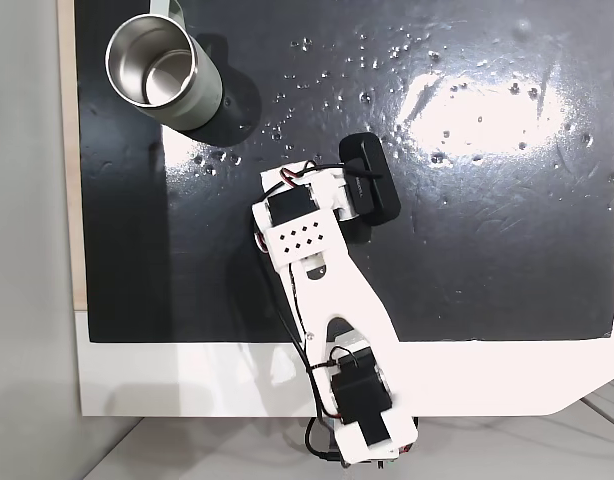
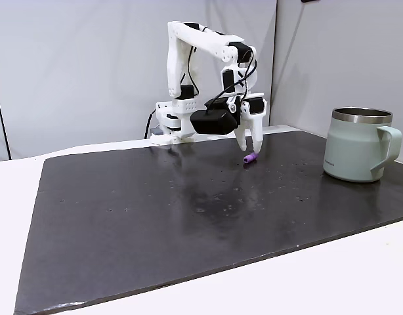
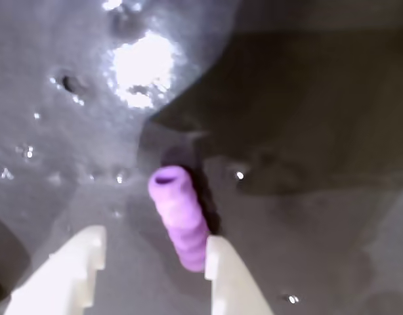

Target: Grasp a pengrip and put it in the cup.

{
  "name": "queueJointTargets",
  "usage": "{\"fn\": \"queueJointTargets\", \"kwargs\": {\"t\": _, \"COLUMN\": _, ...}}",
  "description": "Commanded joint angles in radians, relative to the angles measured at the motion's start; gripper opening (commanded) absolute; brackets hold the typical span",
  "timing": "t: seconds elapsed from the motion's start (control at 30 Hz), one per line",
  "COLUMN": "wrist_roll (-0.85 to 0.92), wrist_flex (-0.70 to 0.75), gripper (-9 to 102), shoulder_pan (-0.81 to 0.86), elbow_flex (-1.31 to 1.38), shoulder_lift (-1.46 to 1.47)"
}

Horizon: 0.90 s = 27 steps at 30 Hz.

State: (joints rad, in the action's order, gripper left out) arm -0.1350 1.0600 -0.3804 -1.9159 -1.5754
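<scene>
Gripper [image 3: 152, 262] low over the pengrip [image 3: 180, 220], jaws apart and not clamped on it

The wrist view shows the ribbed purple pengrip lying on the mat between the two pale fingers, close against the right-hand one, perhaps touching it, though the blur hides that. In a fixed view from the side the pengrip [image 2: 250, 158] lies just below the fingertips, well apart from the cup [image 2: 359, 144] at the right. In a fixed view from above the arm covers it, and the cup [image 1: 165, 72] stands at the top left of the glossy black mat [image 1: 487, 200], on a white table [image 1: 187, 380], plain grey walls behind
</scene>
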Motion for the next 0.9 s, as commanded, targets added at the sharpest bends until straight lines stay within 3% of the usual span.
{"fn": "queueJointTargets", "kwargs": {"t": 0.0, "wrist_roll": 0.003, "wrist_flex": -0.034, "gripper": 21, "shoulder_pan": 0.0, "elbow_flex": 0.069, "shoulder_lift": 0.026}}
{"fn": "queueJointTargets", "kwargs": {"t": 0.37, "wrist_roll": 0.057, "wrist_flex": -0.031, "gripper": 17, "shoulder_pan": -0.006, "elbow_flex": 0.11, "shoulder_lift": 0.16}}
{"fn": "queueJointTargets", "kwargs": {"t": 0.87, "wrist_roll": 0.109, "wrist_flex": 0.006, "gripper": 2, "shoulder_pan": -0.015, "elbow_flex": 0.17, "shoulder_lift": 0.153}}
